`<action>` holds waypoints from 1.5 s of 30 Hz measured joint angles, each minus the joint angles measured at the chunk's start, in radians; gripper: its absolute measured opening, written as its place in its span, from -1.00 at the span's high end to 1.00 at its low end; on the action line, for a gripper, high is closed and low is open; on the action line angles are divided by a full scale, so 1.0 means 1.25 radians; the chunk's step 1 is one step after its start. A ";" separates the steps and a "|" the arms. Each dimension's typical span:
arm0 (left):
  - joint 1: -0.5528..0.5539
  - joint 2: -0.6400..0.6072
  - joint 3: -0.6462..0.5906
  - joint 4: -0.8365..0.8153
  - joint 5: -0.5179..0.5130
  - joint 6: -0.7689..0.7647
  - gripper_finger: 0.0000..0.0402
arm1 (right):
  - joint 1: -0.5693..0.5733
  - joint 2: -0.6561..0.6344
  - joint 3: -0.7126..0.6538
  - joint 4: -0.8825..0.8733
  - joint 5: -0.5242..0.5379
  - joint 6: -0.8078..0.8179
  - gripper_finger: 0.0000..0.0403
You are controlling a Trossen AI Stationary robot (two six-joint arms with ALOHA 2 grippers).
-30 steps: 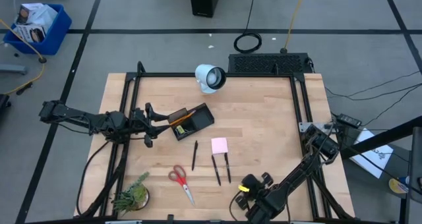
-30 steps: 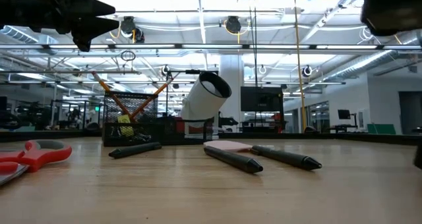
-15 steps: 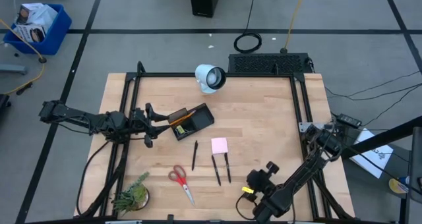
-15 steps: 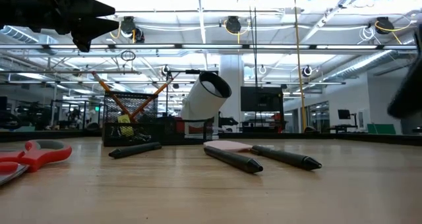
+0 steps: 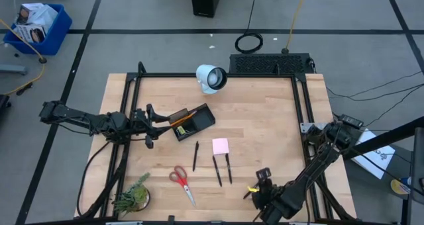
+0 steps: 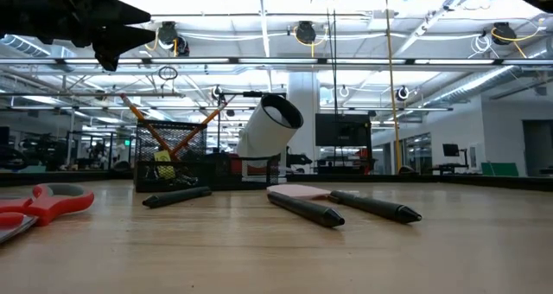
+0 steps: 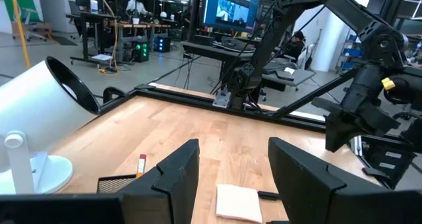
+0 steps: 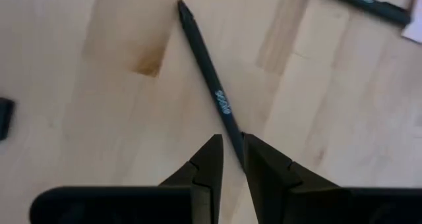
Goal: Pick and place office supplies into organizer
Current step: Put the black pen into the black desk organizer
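While my left pincer hangs just beside the organizer, its fingers stand spread with nothing between them. My right pincer sits over the near edge of the table, close to the pens; its tips are drawn nearly together with a thin gap, and I hold a black pen between them, clear of the wood.

Counting from above: three black pens lie loose — one left of the pink pad, two more just below it, side by side. One pad, flat on the table. One pair of red scissors lies nearer the front, beside the plant. The organizer sits tilted toward the left-centre, with orange pencils already standing in it; the level camera shows two crossing above its mesh. Something yellow shows inside it as well — I cannot tell what.

One white lamp lies at the far edge.

The pen in my right pincer carries a pale printed mark on its barrel, too blurred to read.
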 joint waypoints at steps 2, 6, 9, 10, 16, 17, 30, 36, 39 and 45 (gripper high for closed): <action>0.000 0.000 0.000 -0.004 0.000 -0.003 0.07 | -0.011 -0.001 -0.008 0.009 -0.008 -0.003 0.73; 0.000 0.000 0.000 -0.012 0.000 -0.007 0.07 | -0.031 0.000 -0.032 0.034 -0.068 -0.074 0.72; 0.000 0.000 0.000 -0.011 0.000 -0.008 0.07 | -0.042 0.000 -0.056 0.062 -0.073 -0.135 0.66; 0.000 0.000 0.000 -0.011 0.000 -0.008 0.07 | -0.046 0.000 -0.062 0.074 -0.075 -0.151 0.62; 0.000 0.000 0.000 -0.027 0.000 -0.008 0.07 | -0.071 0.000 -0.093 0.122 -0.062 -0.234 0.42; 0.000 0.000 0.000 -0.032 0.000 -0.008 0.07 | -0.074 0.000 -0.094 0.128 -0.057 -0.237 0.41; 0.000 0.014 0.000 -0.054 0.000 -0.019 0.07 | -0.084 -0.001 -0.147 0.187 -0.133 -0.303 0.47; 0.000 0.034 0.000 -0.041 0.000 -0.019 0.07 | -0.086 -0.003 -0.167 0.228 -0.119 -0.302 0.49; 0.000 0.043 0.000 -0.041 0.000 -0.021 0.07 | -0.091 -0.004 -0.176 0.238 -0.119 -0.309 0.54; 0.000 0.055 0.000 -0.023 0.000 -0.026 0.07 | -0.093 -0.004 -0.178 0.241 -0.125 -0.275 0.75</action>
